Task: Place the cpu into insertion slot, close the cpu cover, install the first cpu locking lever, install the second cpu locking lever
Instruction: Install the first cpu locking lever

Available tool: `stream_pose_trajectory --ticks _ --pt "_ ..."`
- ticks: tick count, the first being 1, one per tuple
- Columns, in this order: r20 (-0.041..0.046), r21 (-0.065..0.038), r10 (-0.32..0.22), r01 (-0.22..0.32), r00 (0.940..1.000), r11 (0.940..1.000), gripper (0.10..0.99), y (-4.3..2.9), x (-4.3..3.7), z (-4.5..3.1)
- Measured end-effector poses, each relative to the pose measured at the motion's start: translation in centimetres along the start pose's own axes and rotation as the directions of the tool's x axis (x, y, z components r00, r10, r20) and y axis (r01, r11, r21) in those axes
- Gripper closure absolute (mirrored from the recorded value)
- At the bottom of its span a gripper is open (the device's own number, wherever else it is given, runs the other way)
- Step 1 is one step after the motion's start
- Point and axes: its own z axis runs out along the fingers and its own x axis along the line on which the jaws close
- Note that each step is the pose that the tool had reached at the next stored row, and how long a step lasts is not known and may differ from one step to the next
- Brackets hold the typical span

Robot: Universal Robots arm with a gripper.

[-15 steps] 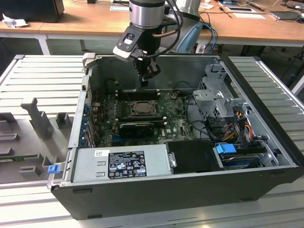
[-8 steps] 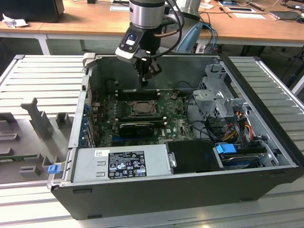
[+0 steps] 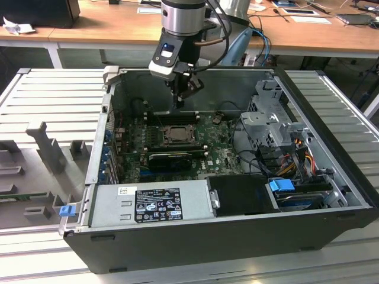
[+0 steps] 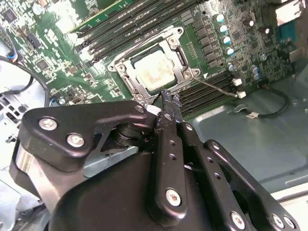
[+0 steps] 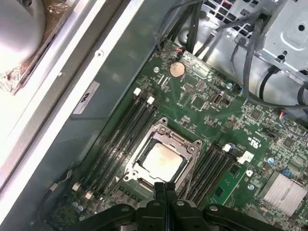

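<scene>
Progress about halfway: small silver-grey square cpu (image 5: 161, 160) seated in black-rimmed insertion slot (image 5: 137, 161), thin silvery cpu cover (image 5: 175, 137) down over it; wire locking lever (image 4: 219, 87) apparently unlatched; black claw (image 5: 165, 186) pinched together, empty, just beside socket edge

Long light-brown wooden desk (image 3: 106, 26) runs behind ribbed grey metal worktable (image 3: 53, 94); white paper sheets (image 3: 311, 19) and a black box (image 3: 41, 12) lie on that desk.

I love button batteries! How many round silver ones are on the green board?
1. The round silver battery sits on the green board by the black cables, apart from the cpu. More could be hidden under the pincer or cables.
</scene>
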Motion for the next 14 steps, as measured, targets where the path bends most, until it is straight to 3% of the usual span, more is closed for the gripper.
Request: stream_pose_trajectory --ticks 8,14 --pt "-0.0011 0.001 -0.103 0.103 0.9947 0.9947 0.98 0.0 0.0 0.02" --pt "-0.002 0.002 -0.18 0.18 0.9836 0.9836 0.98 0.0 0.0 0.02"
